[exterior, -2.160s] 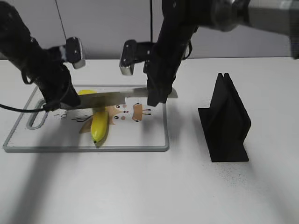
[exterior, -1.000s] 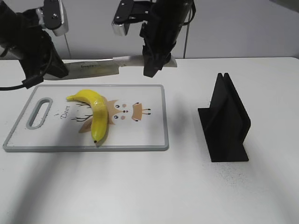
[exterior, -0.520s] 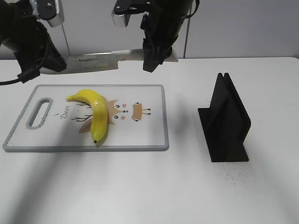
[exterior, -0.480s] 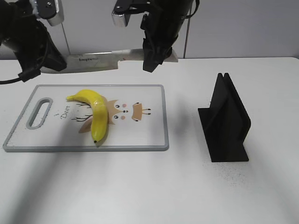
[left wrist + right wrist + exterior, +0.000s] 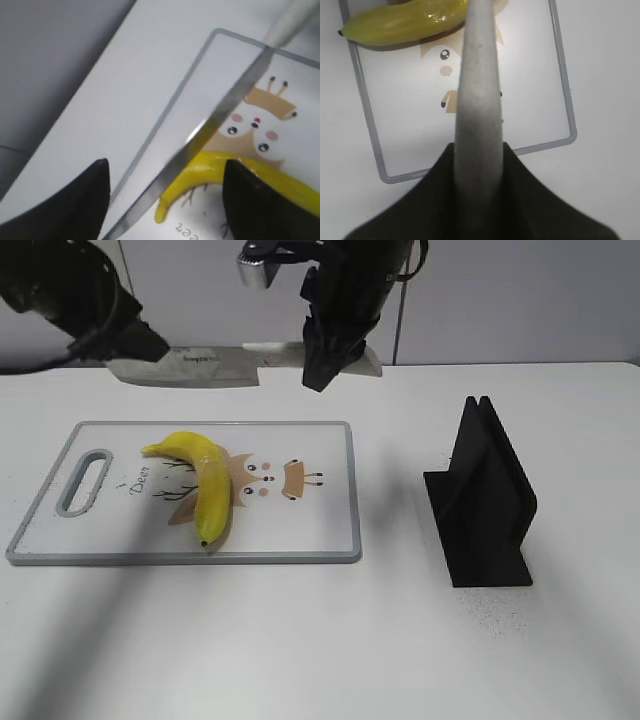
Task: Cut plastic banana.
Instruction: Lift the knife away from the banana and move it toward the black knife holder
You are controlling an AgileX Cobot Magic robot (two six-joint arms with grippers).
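**Inspector A:** Exterior view first. The plastic banana (image 5: 207, 486) lies on the cutting board (image 5: 320, 530) in the left half of the frame, whole, curved, dark tip toward the lower edge. Above the board, in the upper left, a knife (image 5: 200, 367) hangs level in the air, clear of the fruit. The right gripper (image 5: 322, 365) at top centre has its jaws clamped on the pale handle end. A black stand (image 5: 484, 502) sits on the tabletop (image 5: 420, 640) at right, well apart from the board.

**Inspector B:** And the left gripper (image 5: 125, 345)?

**Inspector A:** Exterior places it at the blade end, upper left, but does not resolve contact. The left wrist view does: dark jaws stand wide at the lower corners, blade edge running diagonally between them, touching neither. Below the blade, the banana's stem end and the board's cartoon print.

**Inspector B:** Right wrist view?

**Inspector A:** It looks straight down the grey handle, jaws tight on both sides. Banana at the top of the frame, board border at left, right and below.
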